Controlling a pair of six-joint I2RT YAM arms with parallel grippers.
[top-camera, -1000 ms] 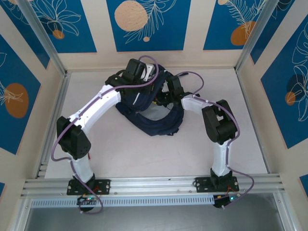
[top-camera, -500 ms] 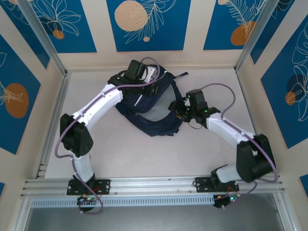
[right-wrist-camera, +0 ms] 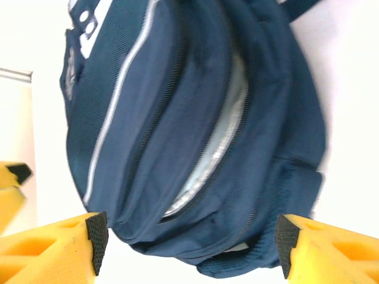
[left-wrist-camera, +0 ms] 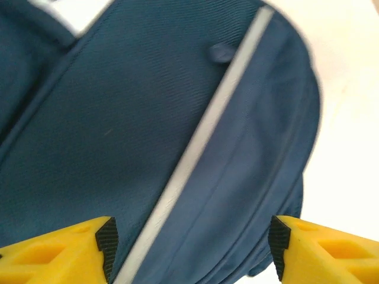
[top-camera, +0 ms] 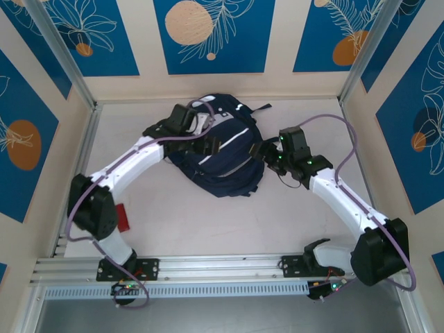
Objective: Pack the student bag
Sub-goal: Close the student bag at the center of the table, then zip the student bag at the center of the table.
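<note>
The student bag (top-camera: pixel 223 166) lies flat on the surface (top-camera: pixel 208 222), zip mouth (right-wrist-camera: pixel 222 130) open only a narrow slit, with the left pincer (left-wrist-camera: pixel 189 242) open and empty over its striped front and the right pincer (right-wrist-camera: pixel 188 236) open and empty beside it, probably poised to grip.

Bare table (top-camera: pixel 208 223) before student bag (top-camera: pixel 229 170)

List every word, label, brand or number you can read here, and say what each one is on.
No text here reads clearly.
White patch near the top of the student bag: dark printed marks, too blurred and cropped to read.
Blue wall panels: flower and circle drawings, no words or numbers.
</note>
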